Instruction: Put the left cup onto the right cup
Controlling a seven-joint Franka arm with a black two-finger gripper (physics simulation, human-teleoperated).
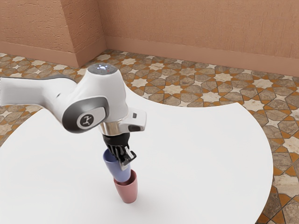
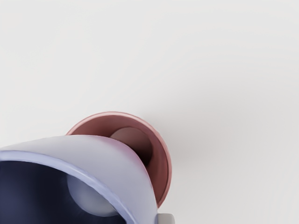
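A pink cup [image 1: 127,189] stands upright on the white table [image 1: 201,149]. A blue-violet cup [image 1: 115,165] hangs tilted with its base dipping into the pink cup's mouth. My gripper [image 1: 120,155] is shut on the blue cup's rim, one finger inside and one outside. In the wrist view the blue cup [image 2: 93,163] looms large just under my hand, and the pink cup [image 2: 156,149] lies right behind it, its inner wall and bottom partly visible.
The round white table spreads widely around the cups. Its curved edge [image 1: 261,140] runs along the exterior view's right, with a patterned tile floor [image 1: 196,84] and brick walls beyond.
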